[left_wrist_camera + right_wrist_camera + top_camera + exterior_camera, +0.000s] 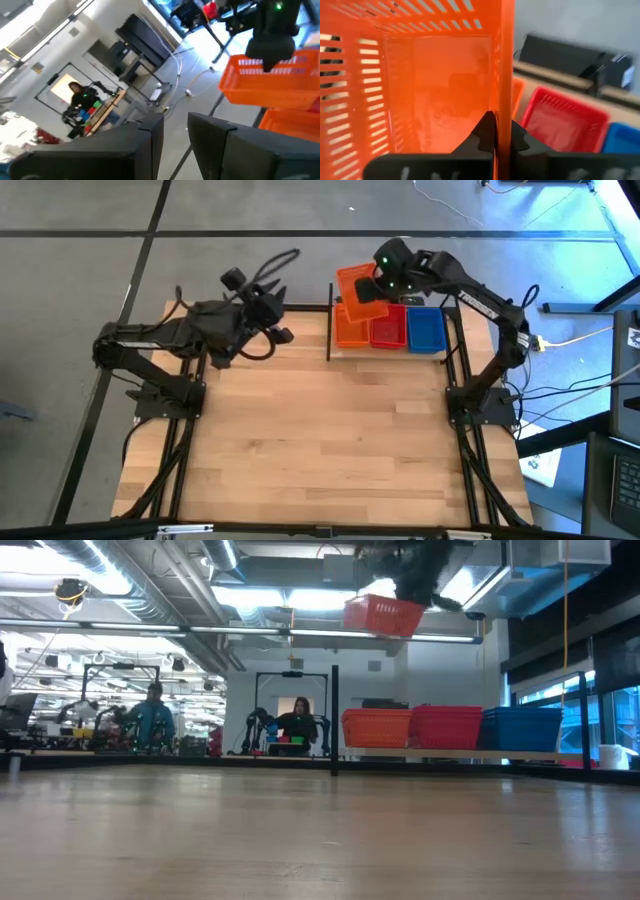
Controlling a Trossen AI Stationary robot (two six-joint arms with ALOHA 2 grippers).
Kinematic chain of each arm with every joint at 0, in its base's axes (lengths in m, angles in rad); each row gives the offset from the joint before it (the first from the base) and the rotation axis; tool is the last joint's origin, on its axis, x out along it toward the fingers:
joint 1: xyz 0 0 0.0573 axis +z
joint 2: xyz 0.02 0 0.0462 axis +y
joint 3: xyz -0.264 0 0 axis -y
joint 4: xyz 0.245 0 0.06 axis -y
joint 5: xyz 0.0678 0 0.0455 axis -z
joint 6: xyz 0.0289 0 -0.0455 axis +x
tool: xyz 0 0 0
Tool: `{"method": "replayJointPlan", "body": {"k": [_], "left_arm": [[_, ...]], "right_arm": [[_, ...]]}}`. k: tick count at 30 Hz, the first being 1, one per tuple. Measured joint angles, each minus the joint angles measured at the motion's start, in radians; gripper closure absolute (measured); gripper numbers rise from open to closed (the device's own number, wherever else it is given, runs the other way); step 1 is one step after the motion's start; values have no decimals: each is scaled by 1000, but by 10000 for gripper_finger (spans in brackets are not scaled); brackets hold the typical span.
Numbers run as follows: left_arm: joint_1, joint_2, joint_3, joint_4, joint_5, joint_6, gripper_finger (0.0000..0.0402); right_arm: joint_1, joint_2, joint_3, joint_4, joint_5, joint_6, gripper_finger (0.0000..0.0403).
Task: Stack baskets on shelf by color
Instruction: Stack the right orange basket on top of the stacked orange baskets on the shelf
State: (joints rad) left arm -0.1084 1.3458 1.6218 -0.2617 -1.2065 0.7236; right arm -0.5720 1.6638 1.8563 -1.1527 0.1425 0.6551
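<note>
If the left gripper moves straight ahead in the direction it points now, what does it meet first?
Probably the orange basket that the right gripper holds in the air, slightly to one side of the left gripper's line. Depth is unclear, so it might pass beside it.

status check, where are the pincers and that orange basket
Right pincer shut on orange basket, held tilted above shelf. Left pincer open, waiting at table's left. Nothing in the way.

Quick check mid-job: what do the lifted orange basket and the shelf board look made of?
Lifted orange mesh basket: apparently moulded plastic, fairly glossy; its slotted walls let light through, and the right tool pinches one thin wall. Pale shelf board under the baskets: probably light wood, matte, though only its thin edge shows. Black shelf post: likely metal.
</note>
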Motion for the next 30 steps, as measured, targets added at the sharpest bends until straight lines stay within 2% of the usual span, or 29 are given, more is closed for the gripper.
{"method": "replayJointPlan", "body": {"k": [4,16,19,23,30], "left_arm": [[0,-5,-1,-2,-41,16,319],[1,-4,-1,-75,31,-113,319],[0,-4,-1,-124,58,-150,319],[1,-4,-1,-183,93,-207,319],[1,-3,-1,-191,102,-225,319]], "right_arm": [[-84,1,-122,92,-202,26,403],[-107,1,-436,373,-350,136,403],[-114,0,-478,433,-350,154,403],[-118,1,-504,434,-285,163,403],[-119,7,-507,468,-242,176,403]]}}
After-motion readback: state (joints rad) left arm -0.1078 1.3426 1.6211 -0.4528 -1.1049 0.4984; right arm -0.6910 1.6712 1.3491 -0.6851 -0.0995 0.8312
